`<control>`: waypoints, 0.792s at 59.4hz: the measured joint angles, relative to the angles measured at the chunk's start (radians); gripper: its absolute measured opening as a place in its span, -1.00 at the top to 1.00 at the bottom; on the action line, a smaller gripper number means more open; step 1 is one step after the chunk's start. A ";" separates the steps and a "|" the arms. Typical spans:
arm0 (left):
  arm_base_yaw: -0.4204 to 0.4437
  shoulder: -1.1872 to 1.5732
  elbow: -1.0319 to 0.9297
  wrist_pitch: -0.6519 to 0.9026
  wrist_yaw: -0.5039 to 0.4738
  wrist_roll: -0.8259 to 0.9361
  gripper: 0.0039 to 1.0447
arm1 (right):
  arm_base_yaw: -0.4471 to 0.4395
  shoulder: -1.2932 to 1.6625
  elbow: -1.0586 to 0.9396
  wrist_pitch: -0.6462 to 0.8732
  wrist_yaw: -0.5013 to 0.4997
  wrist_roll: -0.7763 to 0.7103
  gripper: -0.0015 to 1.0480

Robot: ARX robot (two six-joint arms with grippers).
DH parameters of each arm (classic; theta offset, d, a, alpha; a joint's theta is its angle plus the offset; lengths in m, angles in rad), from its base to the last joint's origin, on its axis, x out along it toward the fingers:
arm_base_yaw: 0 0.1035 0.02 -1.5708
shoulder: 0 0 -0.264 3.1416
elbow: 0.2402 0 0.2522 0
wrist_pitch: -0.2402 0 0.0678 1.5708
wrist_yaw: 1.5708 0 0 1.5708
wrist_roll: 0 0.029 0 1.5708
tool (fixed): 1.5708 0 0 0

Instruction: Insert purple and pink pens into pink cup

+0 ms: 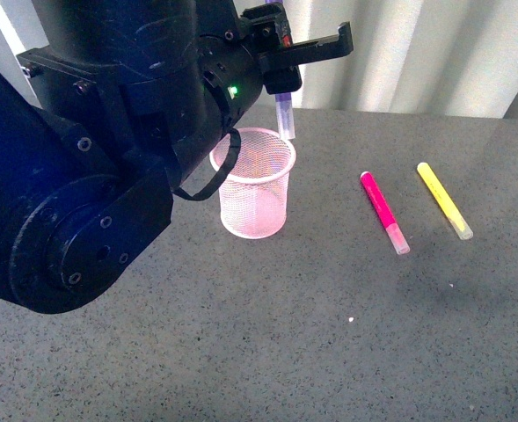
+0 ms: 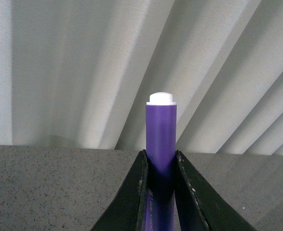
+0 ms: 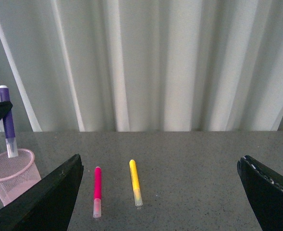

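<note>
Your front view looks down on the table [image 1: 329,334]; both wrist views face the curtain [image 3: 155,62], sharing the purple pen [image 2: 160,139].

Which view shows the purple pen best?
The right wrist view: the purple pen shows nearly whole, upright, clear cap at the mouth of the pink cup. The left wrist view shows only its upper barrel clamped in the left pincer; the front view just its lower end.

The left arm [image 1: 91,176] is glossy black, built of fat rounded housings dotted with small recessed screws. A green light [image 1: 233,90] glows near its wrist, beside a looping black cable [image 1: 227,164]. The left gripper [image 2: 160,161] and right gripper [image 3: 160,161] have black tapering fingers.
</note>
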 joint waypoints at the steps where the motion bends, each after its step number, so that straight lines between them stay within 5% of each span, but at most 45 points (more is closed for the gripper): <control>1: 0.000 0.002 0.002 0.000 0.000 0.002 0.76 | 0.000 0.000 0.000 0.000 0.000 0.000 -0.87; 47: 0.049 0.090 0.006 0.018 -0.023 0.038 0.76 | 0.000 0.000 0.000 0.000 0.000 0.000 -0.87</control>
